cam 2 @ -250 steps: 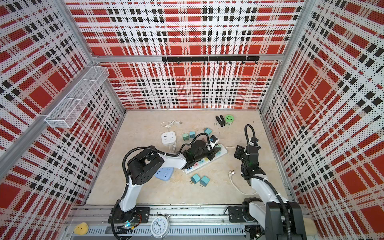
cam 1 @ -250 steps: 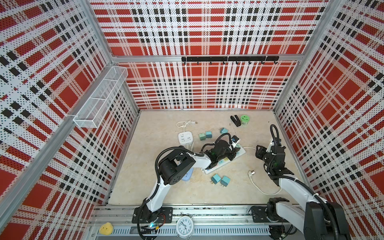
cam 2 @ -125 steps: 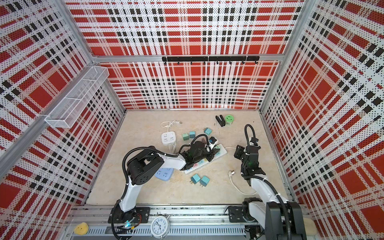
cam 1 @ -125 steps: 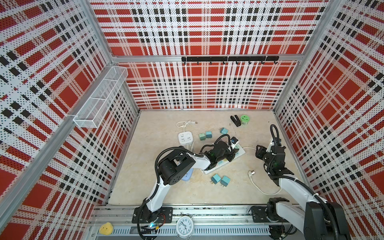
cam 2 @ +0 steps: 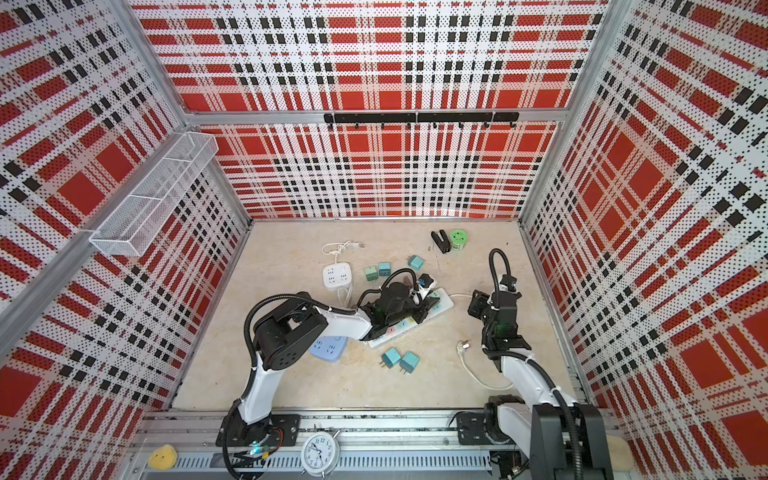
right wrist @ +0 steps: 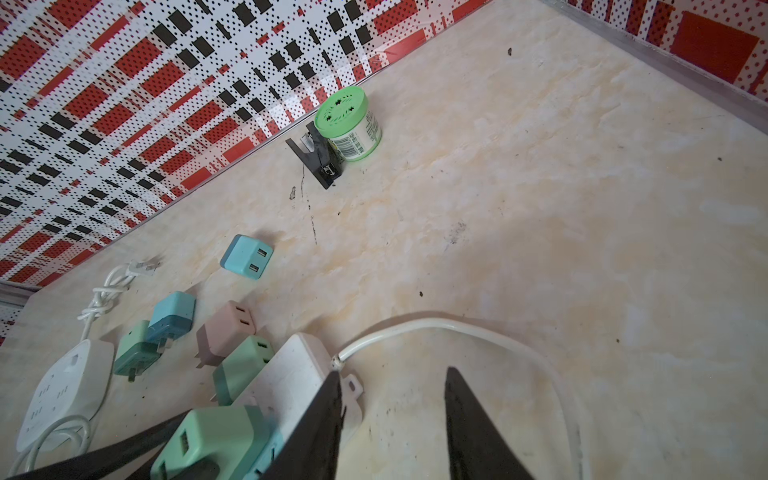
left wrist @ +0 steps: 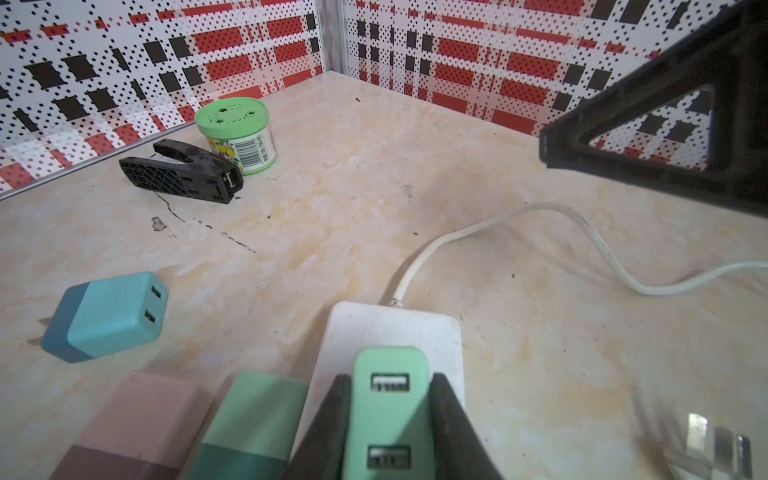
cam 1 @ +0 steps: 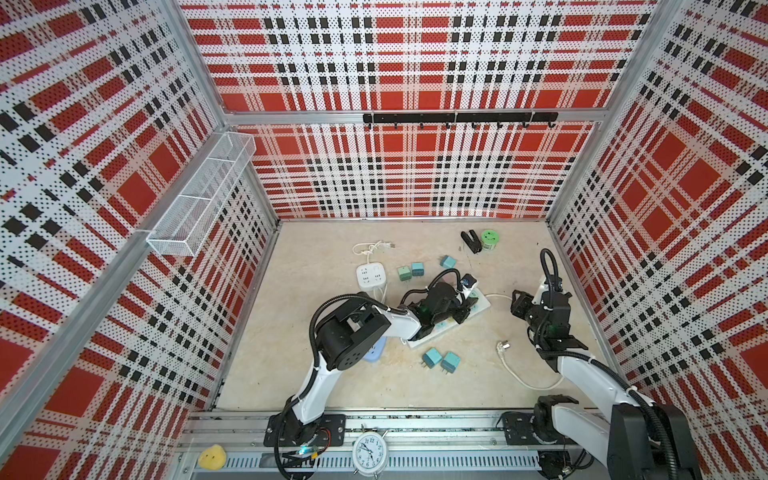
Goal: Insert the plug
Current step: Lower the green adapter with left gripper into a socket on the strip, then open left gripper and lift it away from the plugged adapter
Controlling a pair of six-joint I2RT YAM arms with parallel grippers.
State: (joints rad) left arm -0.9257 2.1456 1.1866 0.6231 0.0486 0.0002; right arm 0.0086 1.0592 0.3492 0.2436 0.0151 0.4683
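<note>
My left gripper [left wrist: 390, 378] is shut on a light green plug [left wrist: 388, 399] with two USB ports, holding it upright over the end of the white power strip [left wrist: 390, 328]. The plug's prongs are hidden, so I cannot tell whether they sit in a socket. The right wrist view shows the same plug [right wrist: 208, 436] on the strip [right wrist: 291, 374], between the left arm's black fingers. My right gripper [right wrist: 392, 372] stands open and empty just past the strip's cable end. In both top views the left gripper [cam 1: 465, 309] [cam 2: 428, 309] lies over the strip, and the right gripper [cam 1: 517, 305] is a little to its right.
Loose plugs lie beside the strip: a blue one [left wrist: 108, 316], a pink one [left wrist: 137, 424] and a green one [left wrist: 249, 415]. A green can [left wrist: 237, 133] and a black clip [left wrist: 183, 172] sit near the back wall. The strip's white cable [cam 1: 511, 365] curls at the front right. A white square socket block [cam 1: 371, 275] stands at the left.
</note>
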